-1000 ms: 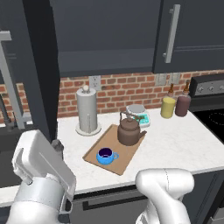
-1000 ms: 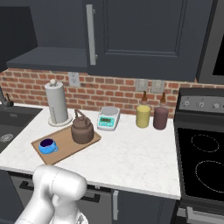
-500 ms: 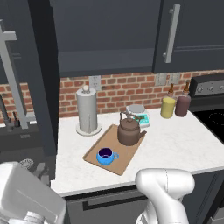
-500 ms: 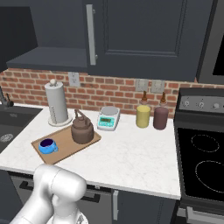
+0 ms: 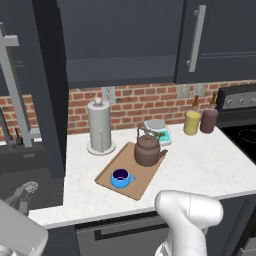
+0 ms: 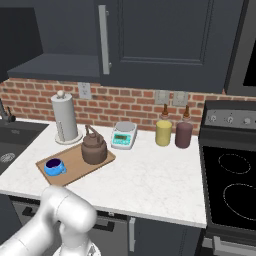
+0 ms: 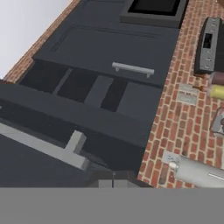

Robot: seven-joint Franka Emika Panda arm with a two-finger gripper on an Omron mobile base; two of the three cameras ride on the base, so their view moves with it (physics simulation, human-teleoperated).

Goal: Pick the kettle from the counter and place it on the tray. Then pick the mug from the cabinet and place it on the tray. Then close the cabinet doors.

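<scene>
The jaws are sitting fully closed at the bottom of the hand view, pinched together with nothing between them. They are pointing at the open left cabinet door, whose silver bar handle is running just ahead of them toward 10 o'clock; whether the tips are touching the door cannot be told.

The kettle is standing upright on the tray, at the tray's far end, about 1 o'clock from the tray's middle. The mug is resting on the same tray, at about 7 o'clock from the kettle and apart from it, its handle pointing toward 3 o'clock. The tray is lying at an angle on the white bench.

The paper-towel holder is standing at about 10 o'clock from the kettle, near the brick wall. A small scale is sitting just behind the kettle. A yellow canister and a brown canister are standing side by side toward 2 o'clock.

The cabinet is showing its dark shelf, while the right door is lying closed.
</scene>
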